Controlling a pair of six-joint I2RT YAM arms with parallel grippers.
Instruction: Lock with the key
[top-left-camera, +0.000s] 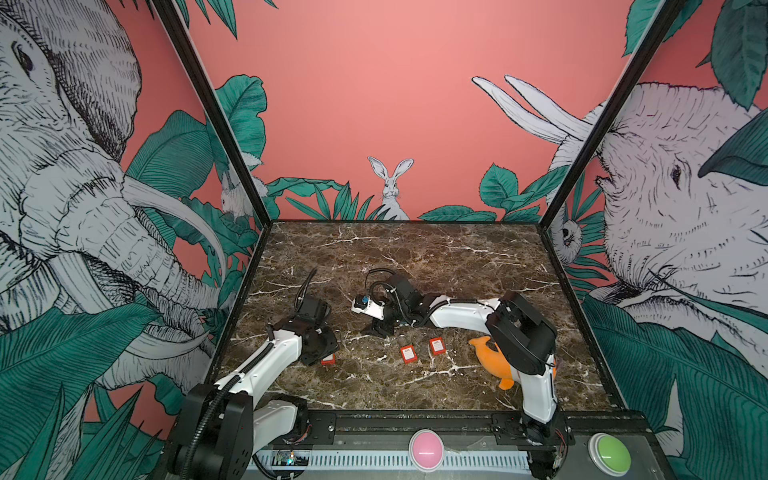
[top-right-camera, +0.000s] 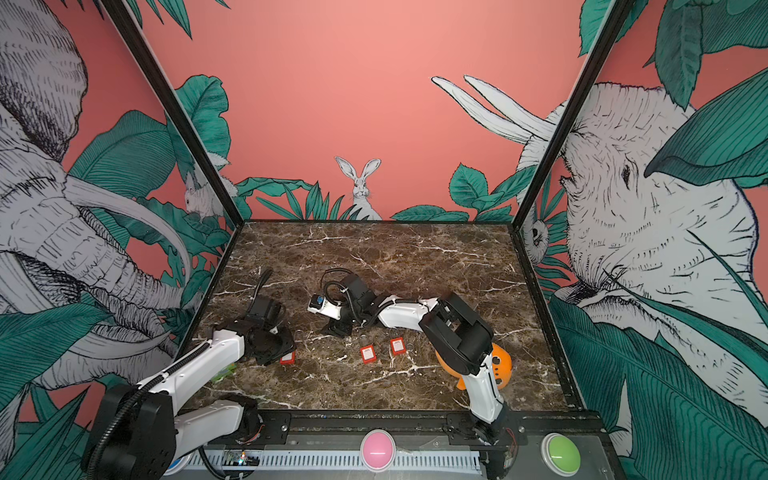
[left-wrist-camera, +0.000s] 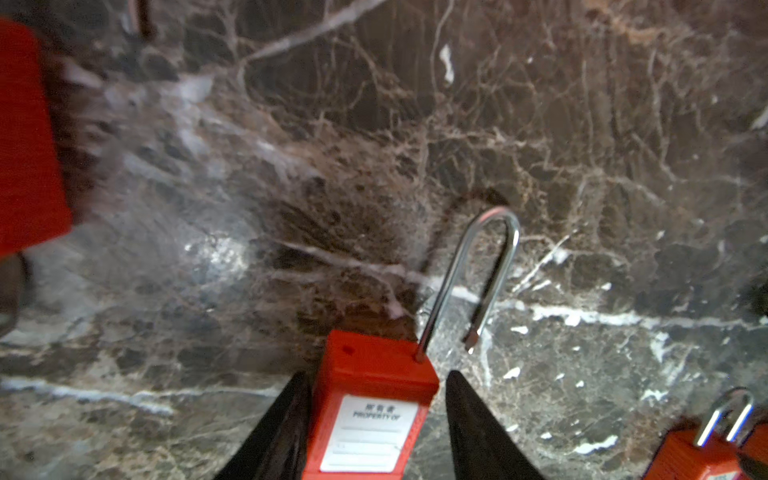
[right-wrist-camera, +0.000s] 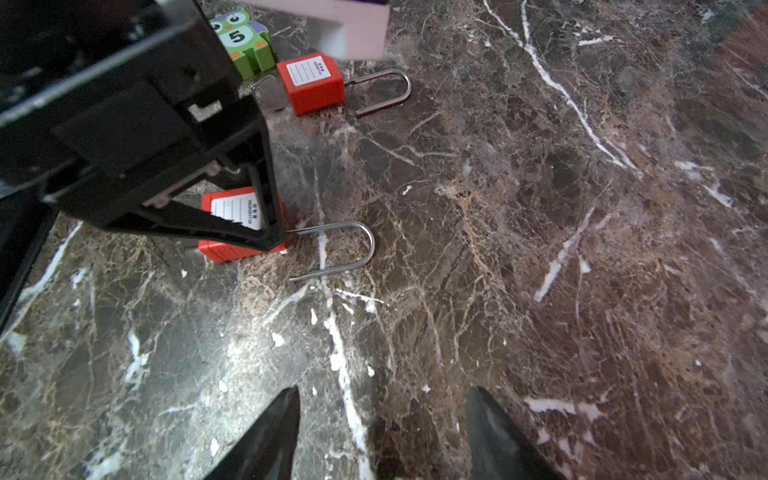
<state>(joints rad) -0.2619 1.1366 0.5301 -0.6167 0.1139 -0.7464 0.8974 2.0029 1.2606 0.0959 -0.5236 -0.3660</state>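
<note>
The left gripper (left-wrist-camera: 377, 373) sits parted astride the red padlock (left-wrist-camera: 370, 419), seemingly without pinch, so the lock may skid toward the spread, empty right gripper (top-left-camera: 379, 329) at two o'clock in a top view.

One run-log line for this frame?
left gripper: open, straddling red padlock | shackle: unlatched | right gripper: open, empty, over table

Four padlocks lie in a row on the tabletop (top-left-camera: 415, 257), toward its near edge. From the third padlock (top-left-camera: 408, 354) from the left, the right padlock (top-left-camera: 437, 345) lies just beside at 2 o'clock and the second padlock (top-left-camera: 328, 360) well apart at 9 o'clock, between the fingers of the left claw (left-wrist-camera: 376, 374). The right claw (top-left-camera: 380, 330) hangs at 10 o'clock of the third padlock. The plush toy (top-left-camera: 484, 351) lies at 3 o'clock of the right padlock, the owl block (right-wrist-camera: 241, 39) at 8 o'clock of the second padlock.
</note>
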